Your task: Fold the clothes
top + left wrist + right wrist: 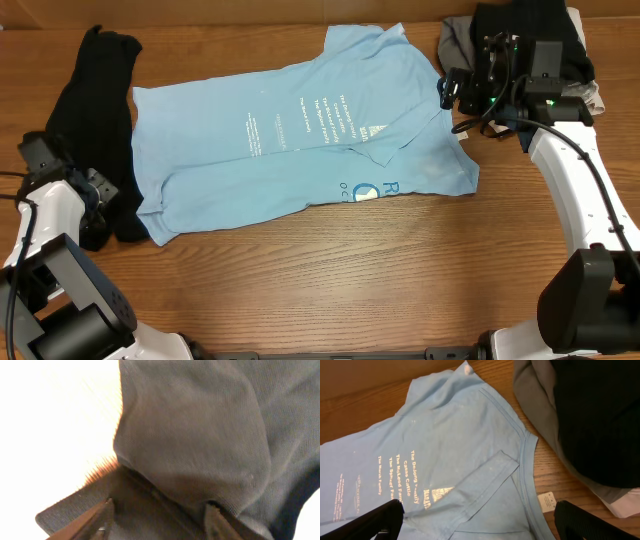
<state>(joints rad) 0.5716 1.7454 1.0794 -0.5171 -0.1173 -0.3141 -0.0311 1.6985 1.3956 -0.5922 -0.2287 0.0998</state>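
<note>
The light blue T-shirt [280,150] lies spread across the middle of the table, lettering up, with one sleeve folded over its collar end. My right gripper [447,90] hovers open over the collar [525,460], its black fingers [375,520] wide apart and holding nothing. A long black garment [95,110] lies along the left edge of the shirt. My left gripper [95,200] is low over that garment's near end. In the left wrist view the dark cloth [200,435] fills most of the frame and lies loose between the parted fingertips [107,515].
A pile of a black garment [530,30] on a grey one [458,40] sits at the back right, close behind my right gripper. Something white [625,505] shows under the pile. The shirt's white tag [548,501] rests on the wooden table [330,270].
</note>
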